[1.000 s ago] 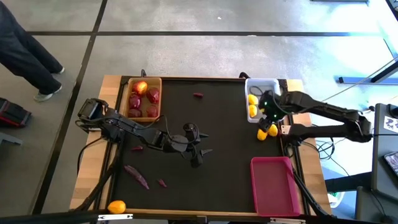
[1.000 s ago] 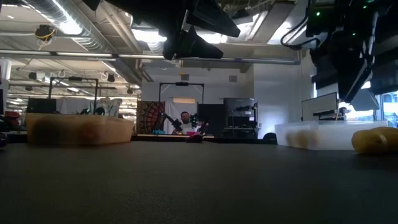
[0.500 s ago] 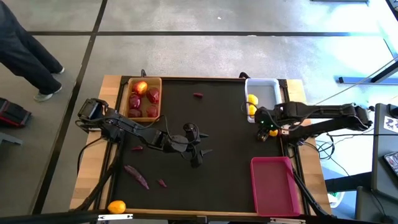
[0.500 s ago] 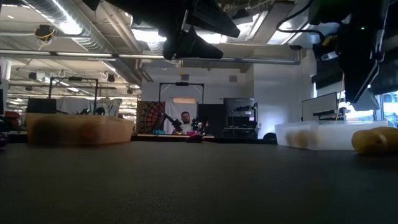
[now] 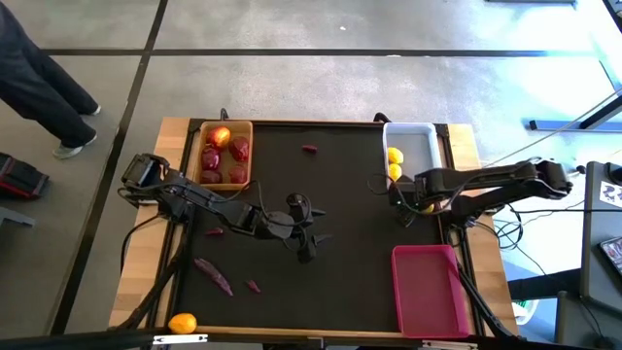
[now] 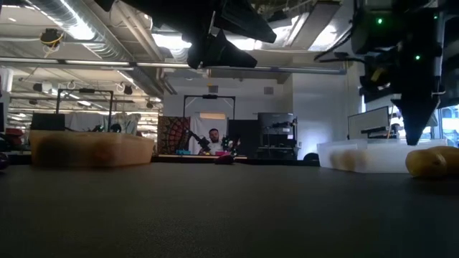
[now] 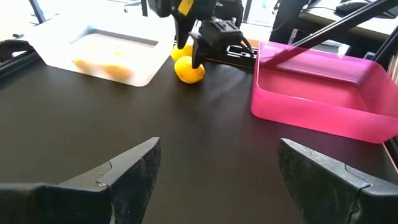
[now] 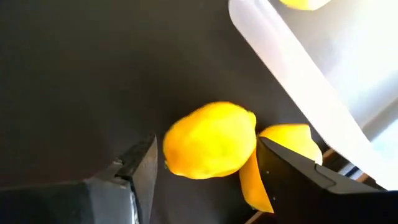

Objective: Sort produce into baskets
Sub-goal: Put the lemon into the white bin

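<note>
Right gripper (image 8: 202, 171), jaws spread, is straddling a smooth, oval yellow lemon (image 8: 210, 140) w/ nubby tip, lying on matte black mat beside glossy white plastic bin (image 8: 292, 81); left gripper (image 7: 214, 171) is hanging released mid-table.

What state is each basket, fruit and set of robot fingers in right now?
Wooden basket: holds red fruits.
White basket: holds yellow fruits.
Pink basket: empty.
Lemon: on the mat, between the right gripper fingers, not yet gripped.
Left gripper: fingers open, holding nothing.
</note>
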Motion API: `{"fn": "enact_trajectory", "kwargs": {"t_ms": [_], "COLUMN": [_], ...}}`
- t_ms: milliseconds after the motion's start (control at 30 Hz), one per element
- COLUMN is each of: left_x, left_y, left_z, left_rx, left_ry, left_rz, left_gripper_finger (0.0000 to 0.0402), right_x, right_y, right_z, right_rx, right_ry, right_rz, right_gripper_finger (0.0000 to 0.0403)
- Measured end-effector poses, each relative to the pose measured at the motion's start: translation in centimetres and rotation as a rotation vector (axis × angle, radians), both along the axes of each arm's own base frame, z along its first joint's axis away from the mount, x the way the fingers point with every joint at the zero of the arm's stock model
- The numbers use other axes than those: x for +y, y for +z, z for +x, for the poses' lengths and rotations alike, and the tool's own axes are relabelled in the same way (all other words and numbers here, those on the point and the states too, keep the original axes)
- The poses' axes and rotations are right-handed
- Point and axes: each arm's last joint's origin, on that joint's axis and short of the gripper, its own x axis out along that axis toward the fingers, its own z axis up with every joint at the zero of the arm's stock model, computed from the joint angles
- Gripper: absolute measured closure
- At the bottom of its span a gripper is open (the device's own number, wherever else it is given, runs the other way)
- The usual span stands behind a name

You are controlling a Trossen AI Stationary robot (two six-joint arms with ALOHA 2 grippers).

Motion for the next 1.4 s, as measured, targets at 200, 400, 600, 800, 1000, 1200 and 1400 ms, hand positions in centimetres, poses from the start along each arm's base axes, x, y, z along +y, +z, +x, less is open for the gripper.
{"fn": "enact_trajectory", "kwargs": {"t_ms": [200,400,600,800,1000,1200,1400], "left_x": [0.0,0.0,0.0,0.0,0.0,0.0,0.0], "left_y": [0.0,0.0,0.0,0.0,0.0,0.0,0.0], "left_z": [0.0,0.0,0.0,0.0,0.0,0.0,0.0], "left_rx": [0.000,0.000,0.000,0.000,0.000,0.000,-0.001], "left_ry": [0.000,0.000,0.001,0.001,0.001,0.000,0.001], "left_rz": [0.000,-0.001,-0.001,-0.002,-0.002,-0.002,-0.003], "left_gripper_finger": [0.0085,0.0085,0.0085,0.0085,0.0085,0.0085,0.0085], "right_x": [0.0,0.0,0.0,0.0,0.0,0.0,0.1], "right_y": [-1.7,-3.0,-3.1,-3.1,-3.1,-3.0,-2.0], "right_z": [-0.1,0.0,0.1,0.1,0.0,-0.1,0.3], "right_rx": [0.083,0.114,0.114,0.114,0.133,0.142,0.128], "right_ry": [-0.026,-0.035,-0.036,-0.033,0.011,0.044,0.058], "right_rz": [0.001,0.004,0.011,0.017,0.021,0.013,0.020], "right_gripper_finger": [0.0171,0.0171,0.0171,0.0203,0.0271,0.0303,0.0305]}}
